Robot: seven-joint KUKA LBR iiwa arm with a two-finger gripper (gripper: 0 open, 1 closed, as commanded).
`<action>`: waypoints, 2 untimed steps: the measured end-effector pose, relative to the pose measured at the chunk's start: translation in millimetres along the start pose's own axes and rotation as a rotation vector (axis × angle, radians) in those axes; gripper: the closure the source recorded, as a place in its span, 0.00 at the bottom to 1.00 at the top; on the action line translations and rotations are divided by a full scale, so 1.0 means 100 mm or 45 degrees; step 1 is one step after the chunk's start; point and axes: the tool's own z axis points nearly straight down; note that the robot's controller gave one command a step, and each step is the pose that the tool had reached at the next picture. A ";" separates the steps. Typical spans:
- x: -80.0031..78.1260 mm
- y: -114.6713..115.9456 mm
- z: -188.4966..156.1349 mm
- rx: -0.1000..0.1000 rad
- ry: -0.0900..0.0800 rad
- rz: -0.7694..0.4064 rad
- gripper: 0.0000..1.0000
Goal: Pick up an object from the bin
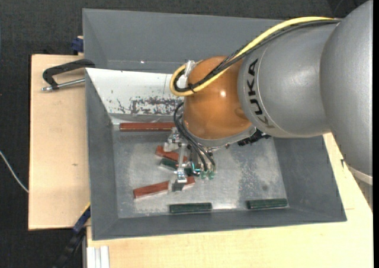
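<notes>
A: How far along is the pick?
B: Early, I'd judge. The hand [185,173] sits low among a small heap of red-brown blocks [166,154] in the middle of the bin [98,166]. Nothing looks lifted.
A: Clamped on one?
B: I cannot tell whether it is apart or together. Grasping and raising remain.

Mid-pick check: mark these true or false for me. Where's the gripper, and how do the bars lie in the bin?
1. The gripper is over the small heap of red-brown pieces mid-bin. True.
2. A left dark green bar and a right dark green bar lie by the front wall. True.
3. The long red-brown bar lies in the bin's right half. False: it lies by the back wall, on the left.
4. The right dark green bar touches the heap. False: it lies apart.
</notes>
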 end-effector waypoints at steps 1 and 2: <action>0.15 0.11 0.64 -0.006 -0.007 -0.092 1.00; 0.15 0.11 0.64 -0.006 -0.007 -0.093 1.00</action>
